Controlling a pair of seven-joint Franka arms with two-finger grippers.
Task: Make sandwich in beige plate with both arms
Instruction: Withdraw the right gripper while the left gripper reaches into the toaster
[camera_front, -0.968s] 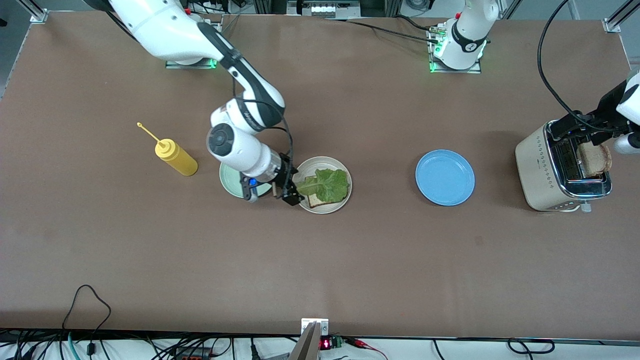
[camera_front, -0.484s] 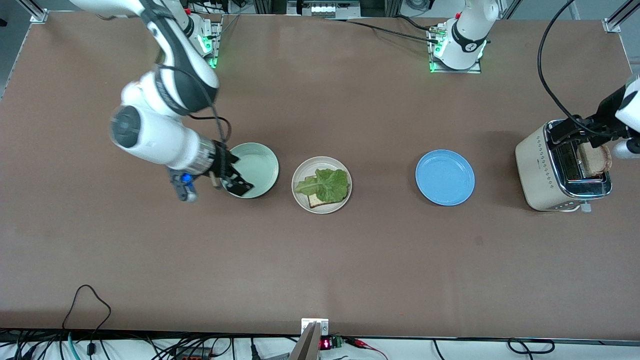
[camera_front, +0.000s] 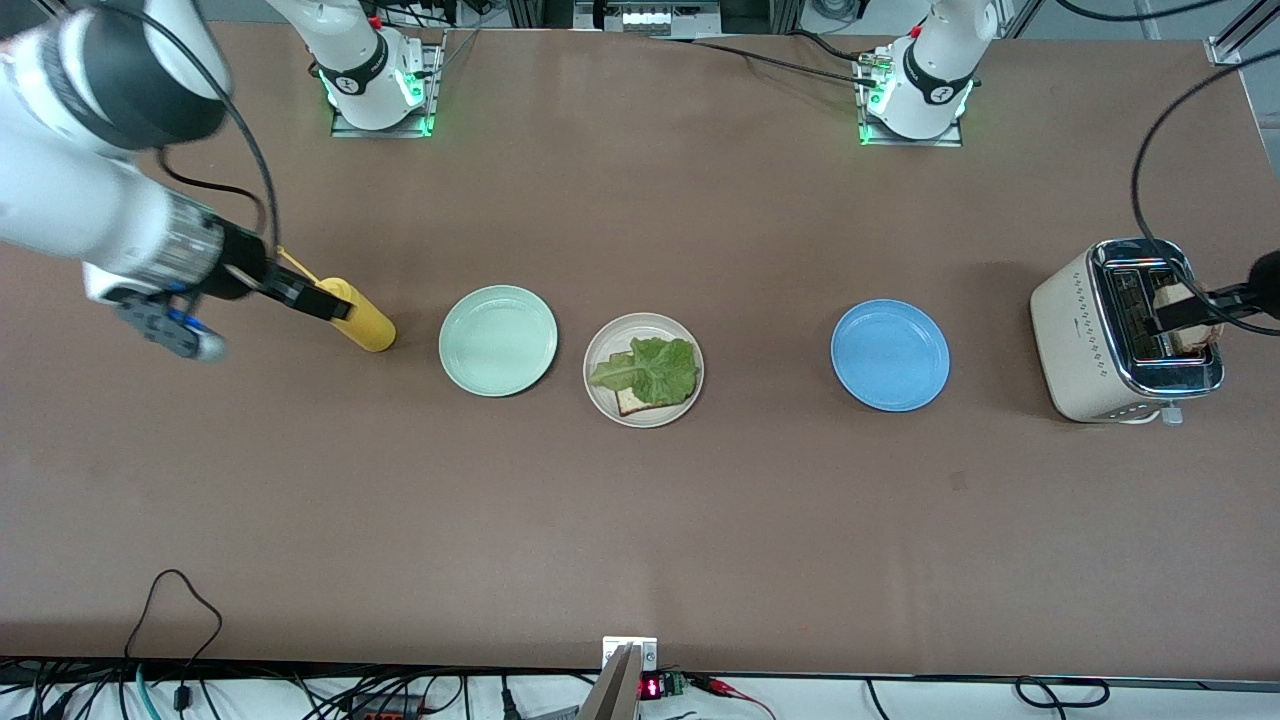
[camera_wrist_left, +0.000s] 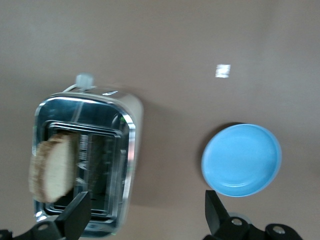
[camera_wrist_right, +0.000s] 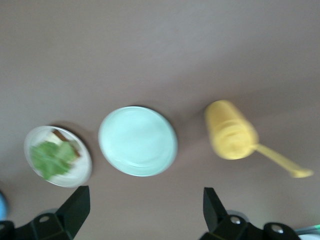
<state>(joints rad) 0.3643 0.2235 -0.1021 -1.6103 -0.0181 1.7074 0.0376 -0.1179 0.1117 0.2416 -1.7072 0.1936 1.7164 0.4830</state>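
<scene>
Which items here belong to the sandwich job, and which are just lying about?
Job:
- beige plate
- bread slice on it
- lettuce leaf on top
- second bread slice in the toaster

Lying about:
- mint-green plate
- blue plate
- yellow squeeze bottle

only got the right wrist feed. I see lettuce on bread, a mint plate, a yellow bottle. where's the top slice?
Observer: In the toaster, toward the left arm's end; the slice stands in a slot.
Operator: left claw on it?
Observer: No. The left claw is open over the toaster, holding nothing.
Operator: what lies between there and the sandwich?
Observer: A blue plate, between the toaster and the beige plate. Your right claw hangs open over the bottle.
</scene>
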